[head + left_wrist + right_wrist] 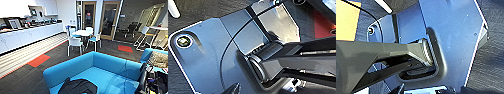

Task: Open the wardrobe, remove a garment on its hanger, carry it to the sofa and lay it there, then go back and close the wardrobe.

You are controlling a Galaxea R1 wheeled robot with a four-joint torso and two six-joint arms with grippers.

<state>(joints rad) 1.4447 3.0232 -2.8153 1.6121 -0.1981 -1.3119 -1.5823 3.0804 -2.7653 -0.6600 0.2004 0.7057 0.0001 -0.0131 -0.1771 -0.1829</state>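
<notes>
- Location of task item: the garment, a black T-shirt, lies crumpled on the seat of the sofa, toward the near edge in the head view. It rests on the blue upholstery with nothing else touching it.
- The hanger cannot be made out within the dark fabric; whether it remains in the shirt cannot be confirmed.
- Fingers: the wrist views present the robot's own light grey plate and jointed bar over dark carpet. Whether either set of fingers is released or clenched cannot be told. Nothing is seen held.
- Judgement on stage: the garment being down on the seat, the laying step appears complete. What remains is the return to the wardrobe and the closing of its doors.
- Surroundings: a smaller blue seat with a patterned cushion stands just beside the sofa on the right. Beyond are a round white table with white chairs, a long white counter along the left wall, and red carpet tiles set into the dark floor.
- Recommendation for the step in hand: back the base away from the sofa squarely, so neither arm drags across the seat or catches the shirt.
- Keep both arms tucked close to the body while turning; the adjacent seat sits near the right side.
- Route wide of the table and chairs.
- Risk noted: a sleeve snagged on an arm would pull the garment off the seat.
</notes>
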